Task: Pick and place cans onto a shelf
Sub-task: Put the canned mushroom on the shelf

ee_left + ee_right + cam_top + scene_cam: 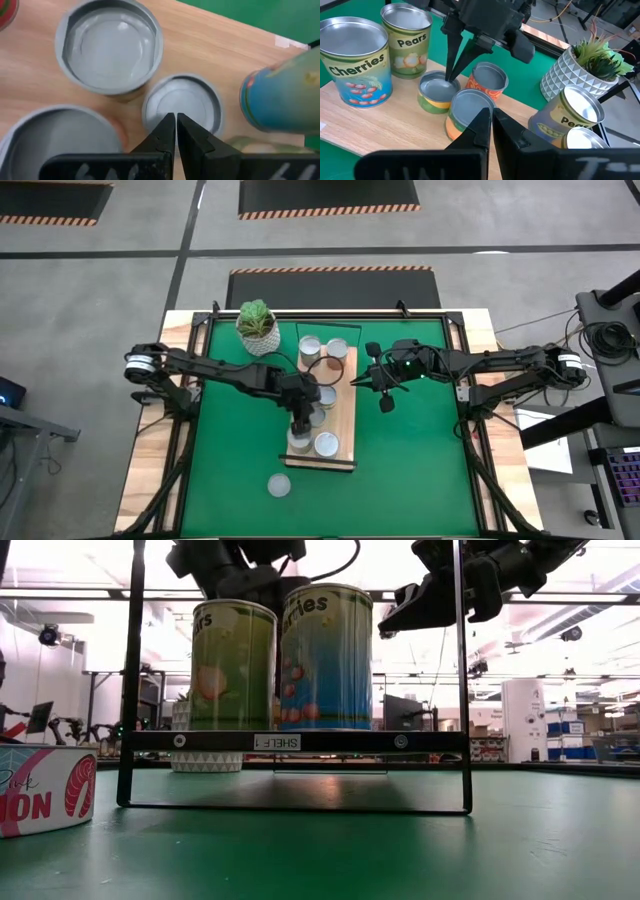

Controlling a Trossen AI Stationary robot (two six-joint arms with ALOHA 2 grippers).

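1. Loose can: stands upright on the green mat, axis vertical, near the bench's front edge. It is off the shelf, just past that board's front-left corner.
2. Left hand: fingers pinched shut, holding nothing. It sits over the shelf's front half, tips right above a low can; contact unclear.
3. Key relation: the loose can lies frontward and slightly left of the left hand, which is clearly the nearer arm. Judgement: lift, swing to the front, open, come down from above.
4. Right hand: shut, empty, over the mat beside the shelf's right edge, waiting.
5. Other cans: seven already on the shelf.
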